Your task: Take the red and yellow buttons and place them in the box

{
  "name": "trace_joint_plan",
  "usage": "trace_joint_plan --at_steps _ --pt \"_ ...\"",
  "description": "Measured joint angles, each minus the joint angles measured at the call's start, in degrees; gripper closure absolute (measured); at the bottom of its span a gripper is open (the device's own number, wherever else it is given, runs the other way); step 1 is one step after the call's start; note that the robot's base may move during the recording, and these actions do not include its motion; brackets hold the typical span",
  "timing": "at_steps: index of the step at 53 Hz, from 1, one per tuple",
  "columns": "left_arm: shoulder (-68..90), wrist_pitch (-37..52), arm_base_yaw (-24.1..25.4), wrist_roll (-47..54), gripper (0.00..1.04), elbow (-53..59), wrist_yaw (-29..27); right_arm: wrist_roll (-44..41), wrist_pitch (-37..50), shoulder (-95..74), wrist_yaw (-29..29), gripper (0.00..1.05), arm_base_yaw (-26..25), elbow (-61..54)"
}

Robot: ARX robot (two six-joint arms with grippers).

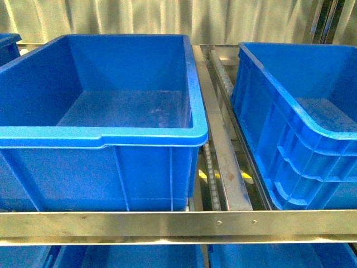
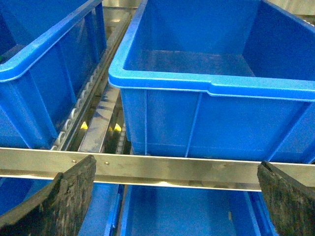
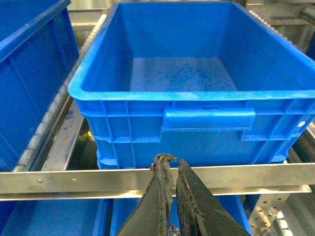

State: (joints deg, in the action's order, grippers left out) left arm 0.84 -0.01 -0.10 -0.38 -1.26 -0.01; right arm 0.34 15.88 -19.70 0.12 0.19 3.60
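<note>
While no red or yellow buttons show anywhere, the box sits empty on the rack behind the rail, left pincer spread wide, right pincer nearly closed, holding nothing.

1. Box: large, deep, bright-blue plastic crate with thick rolled rim, upright on the rack, filling the left and centre of the front view; its interior floor appears bare.
2. No red or yellow buttons can be seen.
</note>
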Motion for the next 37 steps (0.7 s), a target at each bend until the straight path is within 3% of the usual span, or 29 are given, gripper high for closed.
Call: trace_joint_plan --at_steps 32,37 --pt "0.0 0.0 0.0 0.0 0.08 0.0 0.0 0.0 -5.7 9.5 0.0 1.01 0.0 -2.1" --pt "0.0 0.0 0.0 0.0 0.08 0.0 0.0 0.0 -13.3 15.3 -0.2 1.01 -0.1 -2.1"
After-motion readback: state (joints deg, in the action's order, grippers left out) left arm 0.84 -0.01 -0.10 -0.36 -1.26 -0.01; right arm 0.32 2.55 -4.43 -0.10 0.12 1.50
